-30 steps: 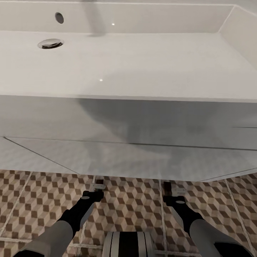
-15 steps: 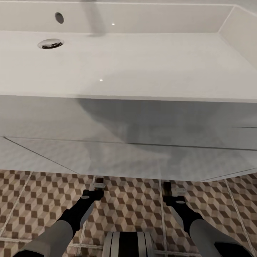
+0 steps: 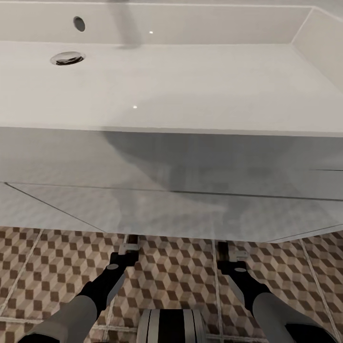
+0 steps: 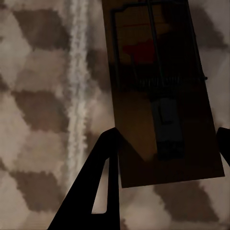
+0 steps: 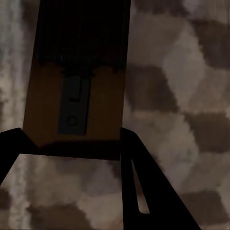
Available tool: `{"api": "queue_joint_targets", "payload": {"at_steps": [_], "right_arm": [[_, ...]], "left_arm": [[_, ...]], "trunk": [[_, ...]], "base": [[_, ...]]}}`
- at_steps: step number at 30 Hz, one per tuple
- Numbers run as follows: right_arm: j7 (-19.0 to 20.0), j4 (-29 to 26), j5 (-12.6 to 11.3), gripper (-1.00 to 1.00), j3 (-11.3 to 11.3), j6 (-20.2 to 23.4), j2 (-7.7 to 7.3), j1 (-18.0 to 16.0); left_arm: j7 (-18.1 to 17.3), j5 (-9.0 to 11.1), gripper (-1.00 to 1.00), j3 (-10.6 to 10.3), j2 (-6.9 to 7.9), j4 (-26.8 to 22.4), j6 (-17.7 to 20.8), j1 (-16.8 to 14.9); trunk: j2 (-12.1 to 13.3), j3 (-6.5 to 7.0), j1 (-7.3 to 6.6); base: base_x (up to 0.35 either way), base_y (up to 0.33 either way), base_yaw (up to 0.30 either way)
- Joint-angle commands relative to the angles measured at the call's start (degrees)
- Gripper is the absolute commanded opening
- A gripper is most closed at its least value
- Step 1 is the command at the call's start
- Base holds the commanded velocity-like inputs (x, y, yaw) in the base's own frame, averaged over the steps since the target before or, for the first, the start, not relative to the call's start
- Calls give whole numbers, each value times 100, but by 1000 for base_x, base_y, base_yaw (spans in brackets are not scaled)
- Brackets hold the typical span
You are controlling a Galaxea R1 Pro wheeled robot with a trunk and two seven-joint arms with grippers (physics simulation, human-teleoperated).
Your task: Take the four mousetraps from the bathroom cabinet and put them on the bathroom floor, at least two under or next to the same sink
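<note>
Under the sink [image 3: 171, 85], both tools half hidden, each gripping a mousetrap.

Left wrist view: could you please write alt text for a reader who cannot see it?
A dark-brown mousetrap with a red mark and a wire spring sits between the two black fingers of the left claw, which is closed on its end. Behind it is the bathroom floor, with its brown-and-cream cube pattern and a pale grout line.
</note>
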Motion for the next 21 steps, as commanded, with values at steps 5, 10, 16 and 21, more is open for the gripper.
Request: {"api": "queue_joint_targets", "payload": {"at_steps": [5, 10, 16, 21], "right_arm": [[-21, -8, 39, -100, -39, -44, -11, 0], [-26, -8, 43, -100, -41, -82, 8, 0], [-32, -8, 37, -100, -42, -304, 20, 0], [-33, -8, 36, -100, -42, -341, 21, 0]], "left_arm": [[45, 24, -100, -48, 9, 12, 11, -1], [42, 9, -100, -48, 14, 6, 6, -1], [46, -11, -100, -58, 2, -1, 8, -1], [48, -20, -100, -70, -5, -2, 7, -1]], "trunk": [[-1, -3, -1], [-1, -3, -1], [-1, -3, -1], [-1, -3, -1]], "base": [[0, 0, 0], [0, 0, 0], [0, 0, 0], [0, 0, 0]]}}
